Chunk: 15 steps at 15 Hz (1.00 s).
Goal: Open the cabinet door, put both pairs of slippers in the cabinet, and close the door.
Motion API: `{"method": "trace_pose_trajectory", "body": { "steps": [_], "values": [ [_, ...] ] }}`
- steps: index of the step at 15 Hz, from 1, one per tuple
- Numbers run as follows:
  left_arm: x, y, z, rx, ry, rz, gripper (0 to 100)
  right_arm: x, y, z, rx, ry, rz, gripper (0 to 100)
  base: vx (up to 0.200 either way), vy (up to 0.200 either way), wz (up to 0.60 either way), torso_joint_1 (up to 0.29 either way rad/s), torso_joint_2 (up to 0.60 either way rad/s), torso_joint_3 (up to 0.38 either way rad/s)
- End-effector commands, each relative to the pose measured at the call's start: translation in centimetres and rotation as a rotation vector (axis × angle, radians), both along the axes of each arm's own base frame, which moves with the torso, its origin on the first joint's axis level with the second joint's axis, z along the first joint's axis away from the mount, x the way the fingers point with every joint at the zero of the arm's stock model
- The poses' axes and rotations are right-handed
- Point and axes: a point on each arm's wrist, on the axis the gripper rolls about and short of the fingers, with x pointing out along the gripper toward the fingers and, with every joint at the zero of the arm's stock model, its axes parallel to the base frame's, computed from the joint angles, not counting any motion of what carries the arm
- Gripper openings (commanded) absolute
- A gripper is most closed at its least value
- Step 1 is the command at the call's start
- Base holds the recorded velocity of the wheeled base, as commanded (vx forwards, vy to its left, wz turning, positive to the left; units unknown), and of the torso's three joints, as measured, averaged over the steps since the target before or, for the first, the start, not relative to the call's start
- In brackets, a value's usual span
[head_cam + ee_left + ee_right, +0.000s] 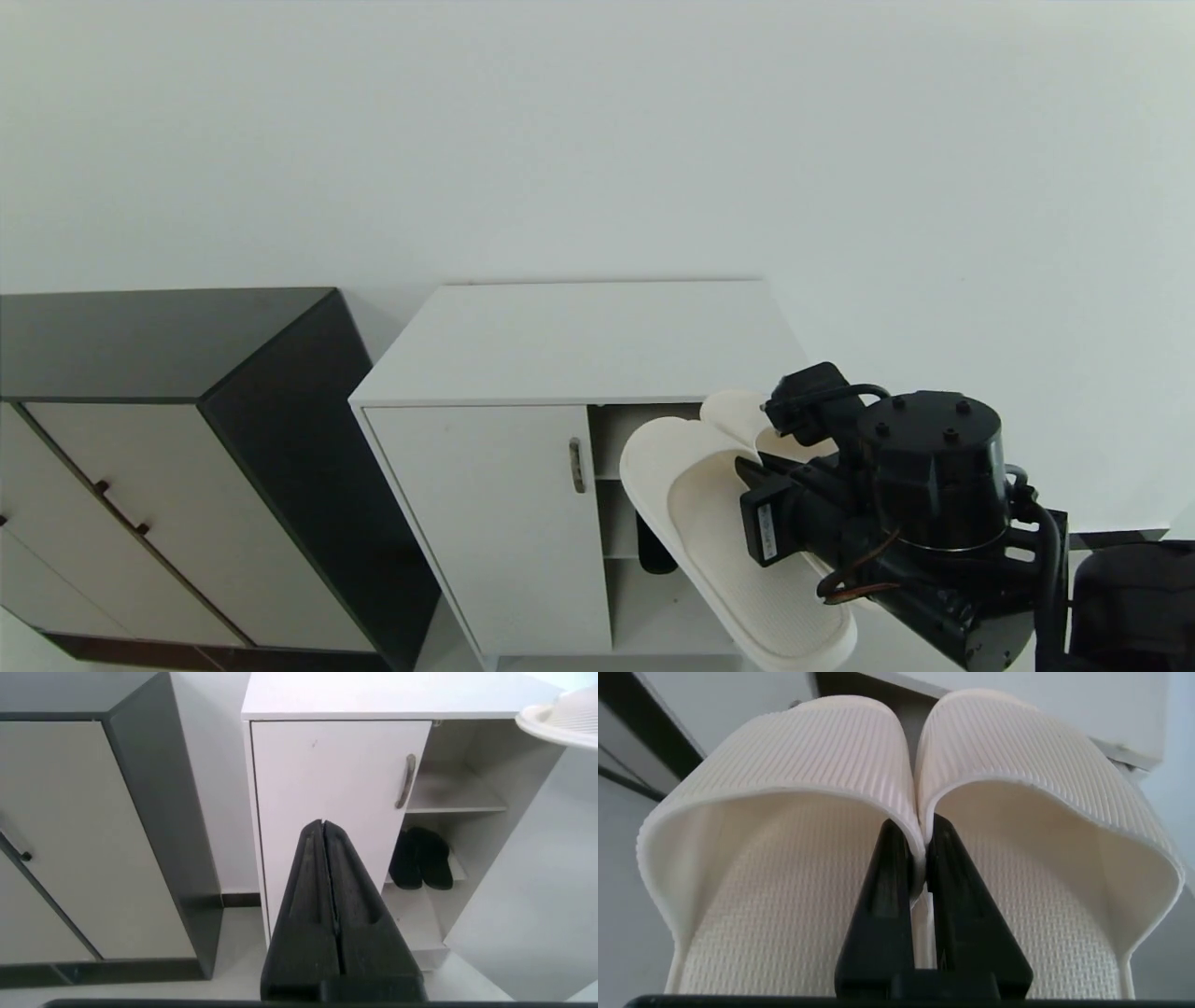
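A pair of white slippers (719, 523) hangs in the air in front of the white cabinet (579, 345), whose right side stands open. My right gripper (915, 873) is shut on the two inner edges of the white slippers (785, 812), pinching them together. A pair of black slippers (420, 859) lies on a lower shelf inside the white cabinet (327, 775); one black slipper (653, 551) is partly seen behind the closed left door (504, 523). My left gripper (325, 835) is shut on nothing, held low in front of the closed left door.
A dark cabinet (187, 392) with pale doors stands to the left of the white one. A metal handle (577, 465) sits on the closed left door. A plain white wall is behind both cabinets.
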Motion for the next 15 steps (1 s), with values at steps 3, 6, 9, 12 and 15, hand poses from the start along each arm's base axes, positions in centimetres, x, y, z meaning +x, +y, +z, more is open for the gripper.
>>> {"method": "trace_pose_trajectory", "body": {
  "steps": [3, 6, 9, 12, 15],
  "values": [
    [0.0, 0.0, 0.0, 0.0, 0.0, 0.0, 0, 0.0, -0.1, -0.2, 0.001, 0.009, 0.016, 0, 0.0, 0.0, 0.0, 0.0, 0.0, 0.0],
    [0.0, 0.0, 0.0, 0.0, 0.002, 0.0, 0, -0.1, 0.0, -0.2, 0.008, 0.001, 0.02, 0, 0.0, 0.0, 0.0, 0.0, 0.0, 0.0],
    [0.0, 0.0, 0.0, 0.001, 0.0, 0.0, 0, -0.3, 0.0, -0.3, 0.008, 0.007, 0.034, 0, 0.0, 0.0, 0.0, -0.137, 0.31, 0.173],
    [0.0, 0.0, 0.0, 0.0, 0.0, 0.0, 0, -0.8, 0.1, -0.3, 0.01, 0.01, 0.061, 0, 0.0, 0.0, 0.0, -0.224, 0.54, 0.299],
    [0.0, 0.0, 0.0, 0.0, 0.0, 0.0, 0, -1.0, 0.3, -0.5, 0.009, 0.016, 0.069, 0, 0.0, 0.0, 0.0, -0.227, 0.55, 0.318]
  ]
}}
